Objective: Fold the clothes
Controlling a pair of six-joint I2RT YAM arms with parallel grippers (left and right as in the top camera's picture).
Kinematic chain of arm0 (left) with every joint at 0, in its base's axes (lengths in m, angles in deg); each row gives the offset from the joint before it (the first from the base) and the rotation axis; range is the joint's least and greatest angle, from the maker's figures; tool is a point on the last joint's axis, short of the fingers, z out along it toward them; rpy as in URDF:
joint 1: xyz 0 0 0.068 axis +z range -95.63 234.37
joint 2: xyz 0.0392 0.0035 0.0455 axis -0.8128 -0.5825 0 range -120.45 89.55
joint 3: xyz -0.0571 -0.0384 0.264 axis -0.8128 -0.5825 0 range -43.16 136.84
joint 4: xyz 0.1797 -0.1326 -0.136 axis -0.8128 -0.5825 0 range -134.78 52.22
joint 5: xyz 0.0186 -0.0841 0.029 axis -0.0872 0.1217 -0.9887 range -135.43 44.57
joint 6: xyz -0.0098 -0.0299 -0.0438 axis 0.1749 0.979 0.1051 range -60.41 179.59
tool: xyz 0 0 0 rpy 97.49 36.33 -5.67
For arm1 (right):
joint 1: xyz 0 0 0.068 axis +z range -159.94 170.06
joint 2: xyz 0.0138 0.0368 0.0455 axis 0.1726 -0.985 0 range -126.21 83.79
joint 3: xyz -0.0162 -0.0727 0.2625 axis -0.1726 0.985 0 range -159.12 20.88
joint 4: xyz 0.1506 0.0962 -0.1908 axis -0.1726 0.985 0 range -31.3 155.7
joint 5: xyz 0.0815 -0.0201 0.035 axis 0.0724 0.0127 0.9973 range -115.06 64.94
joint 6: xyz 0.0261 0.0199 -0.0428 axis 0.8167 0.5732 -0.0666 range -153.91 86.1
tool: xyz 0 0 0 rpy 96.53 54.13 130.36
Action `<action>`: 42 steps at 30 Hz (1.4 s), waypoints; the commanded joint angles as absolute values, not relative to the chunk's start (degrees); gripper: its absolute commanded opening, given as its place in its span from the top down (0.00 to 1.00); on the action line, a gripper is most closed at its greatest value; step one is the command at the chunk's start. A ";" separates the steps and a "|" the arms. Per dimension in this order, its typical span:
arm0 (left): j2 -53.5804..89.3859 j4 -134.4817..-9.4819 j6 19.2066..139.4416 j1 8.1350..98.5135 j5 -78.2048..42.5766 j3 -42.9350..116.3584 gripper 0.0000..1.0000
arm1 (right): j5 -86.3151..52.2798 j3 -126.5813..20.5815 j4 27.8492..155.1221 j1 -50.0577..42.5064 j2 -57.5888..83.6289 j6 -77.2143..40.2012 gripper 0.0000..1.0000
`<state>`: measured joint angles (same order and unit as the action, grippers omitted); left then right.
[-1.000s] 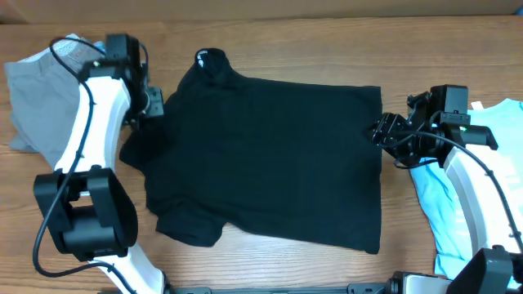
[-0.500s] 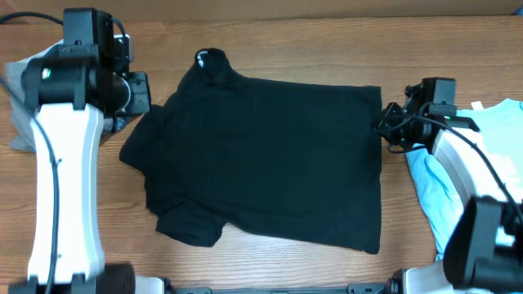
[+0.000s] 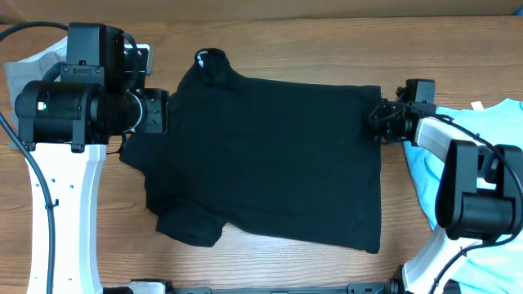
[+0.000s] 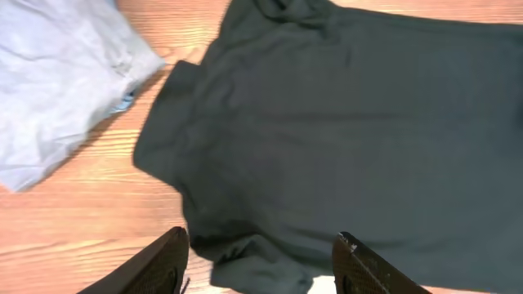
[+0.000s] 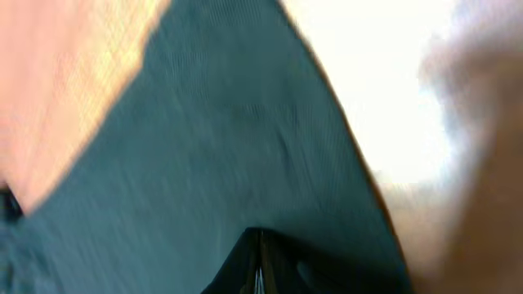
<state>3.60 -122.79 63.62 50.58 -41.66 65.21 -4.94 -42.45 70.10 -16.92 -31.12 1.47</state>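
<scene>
Three pieces of clothing lie on one wooden table (image 3: pixel 270 273). One black shirt (image 3: pixel 270 155) is spread out flat in the middle, with its collar at the top left and one tiny white label (image 3: pixel 203 55) on the collar. Its bottom left corner is bunched up a bit. One grey cloth (image 3: pixel 24 73) sits at the far left edge of the table, partly hidden under the left arm. One light-blue shirt (image 3: pixel 500 122) lies at the far right, partly under the right arm. Two robot arms reach in, one from each side. The left gripper (image 4: pixel 261 265) is up above the left side of the black shirt, and its two fingers (image 4: pixel 159 261) stand wide apart with nothing between them. From its camera you can see the black shirt below and the grey cloth just beside the shirt's sleeve. The right gripper (image 3: pixel 377 118) is down at the right edge of the black shirt, near the top right corner. Its two fingers (image 5: pixel 257 257) are pressed tight together, and dark cloth lies all around them, so it looks like it is pinching the shirt's edge. That close picture is blurry.
</scene>
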 commanded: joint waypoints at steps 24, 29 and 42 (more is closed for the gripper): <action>1.91 -121.70 61.32 50.19 -38.34 65.17 0.32 | -13.88 -54.65 70.73 -21.49 -39.67 -3.45 0.94; 1.54 -121.70 61.26 50.19 -38.34 64.89 0.32 | -13.88 -54.65 70.40 -21.91 -39.67 -5.76 0.96; -0.91 -121.74 61.24 50.17 -40.11 64.82 0.24 | 0.50 -55.74 69.75 -23.57 -34.20 -14.70 0.50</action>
